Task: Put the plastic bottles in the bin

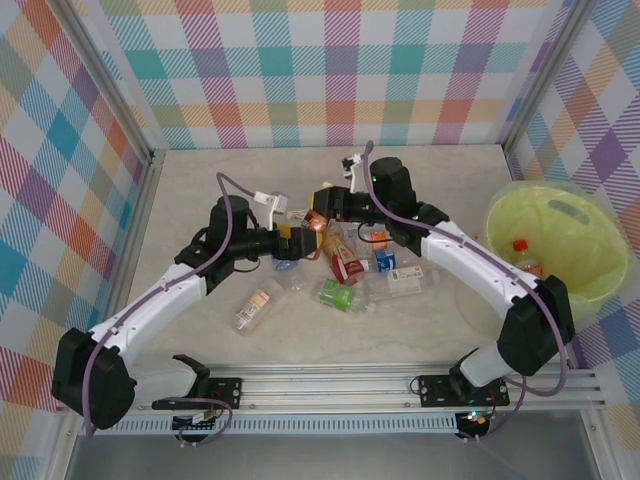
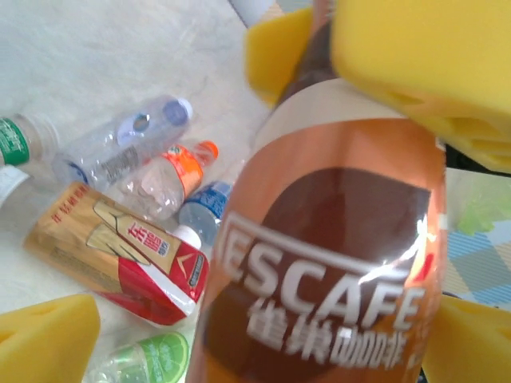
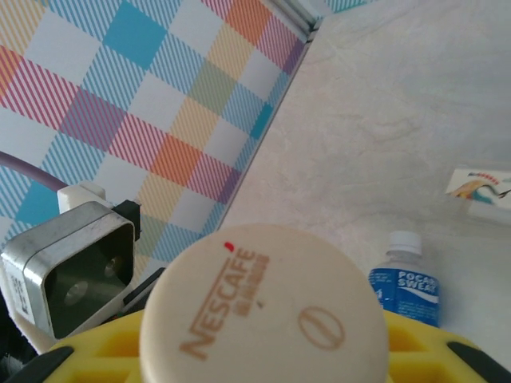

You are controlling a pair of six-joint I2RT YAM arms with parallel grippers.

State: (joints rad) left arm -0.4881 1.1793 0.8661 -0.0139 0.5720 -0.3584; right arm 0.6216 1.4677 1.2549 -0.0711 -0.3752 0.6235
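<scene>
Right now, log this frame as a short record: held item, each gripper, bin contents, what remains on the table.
held item: Nescafe bottle
right gripper: shut on the bottle's neck under the cap
left gripper: open, pads either side of the bottle's body
bin: one bottle inside
table: several loose bottles lying near its middle
</scene>
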